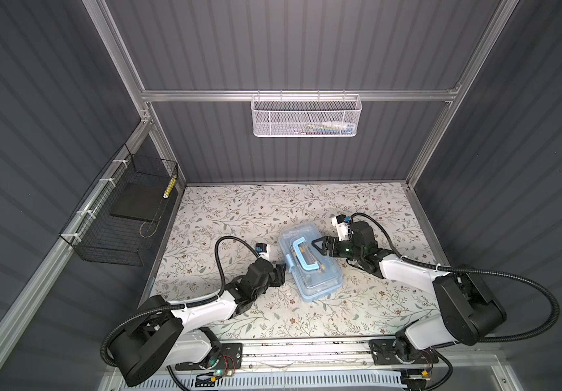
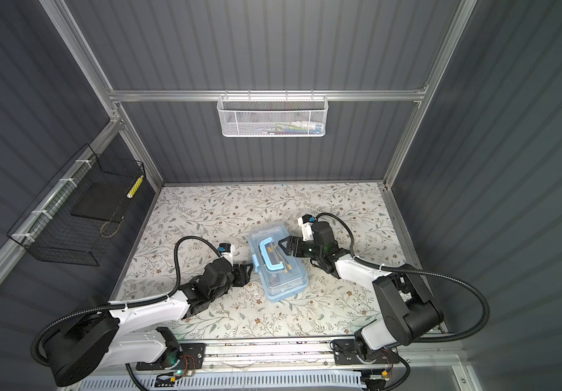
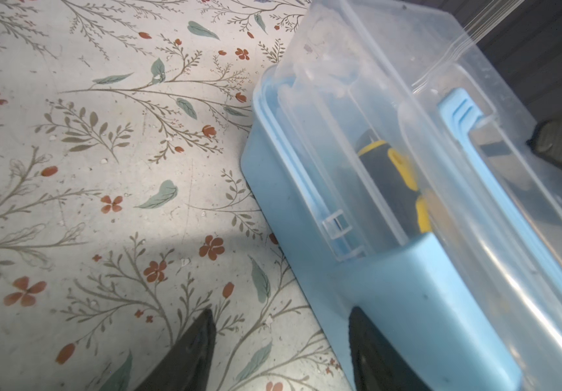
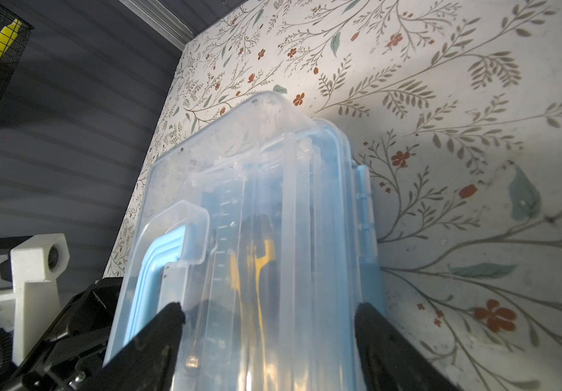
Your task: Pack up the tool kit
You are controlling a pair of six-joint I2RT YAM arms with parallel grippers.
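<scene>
Now the tool kit [image 1: 310, 265] sits between both jaws — right apart, left unclear.

Light-blue tool kit [image 1: 310, 267] with clear lid and pale-blue handle [image 1: 303, 254], yellow-and-black tools [image 3: 391, 176] inside, white table [image 1: 239, 216] patterned with grey-green sprigs and red flowers, black claws

Floral-patterned tabletop [image 1: 239, 210] inside dark ribbed walls [image 1: 289, 50], aluminium framing [image 1: 205, 95], two hanging baskets.
</scene>
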